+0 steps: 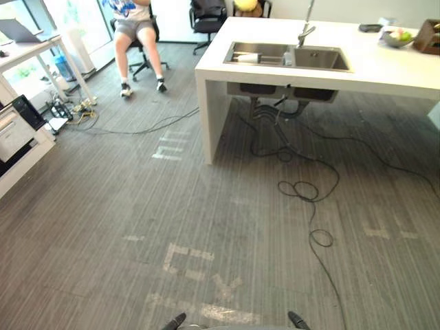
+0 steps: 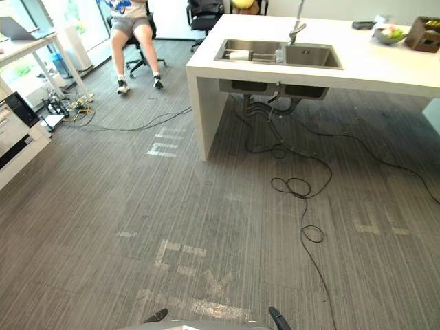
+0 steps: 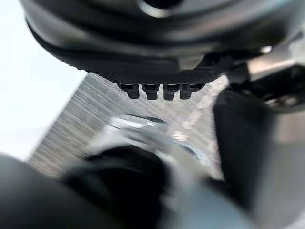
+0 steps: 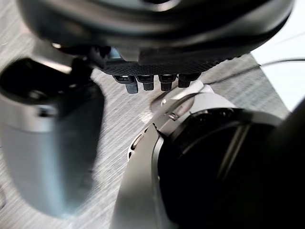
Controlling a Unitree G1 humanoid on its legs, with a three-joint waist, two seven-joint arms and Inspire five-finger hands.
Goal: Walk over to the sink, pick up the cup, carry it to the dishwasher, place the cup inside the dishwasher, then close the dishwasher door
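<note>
A steel double sink [image 1: 323,69] is set in a white island counter [image 1: 227,75] far ahead, with a faucet [image 1: 305,30] behind it. A pale cup [image 1: 247,58] lies on its side in the left basin. At the far left a white and black appliance [image 1: 14,130] stands on a low shelf. My left hand [image 3: 159,90] hangs over the grey floor with relaxed fingers and holds nothing. My right hand [image 4: 152,82] hangs the same way, also holding nothing. Both are far from the sink.
A person [image 1: 136,31] sits on an office chair at the back left. Black cables [image 1: 302,189] loop on the carpet before the island. A desk with a laptop [image 1: 20,31] stands left. A fruit bowl [image 1: 397,36] sits on the counter's right end.
</note>
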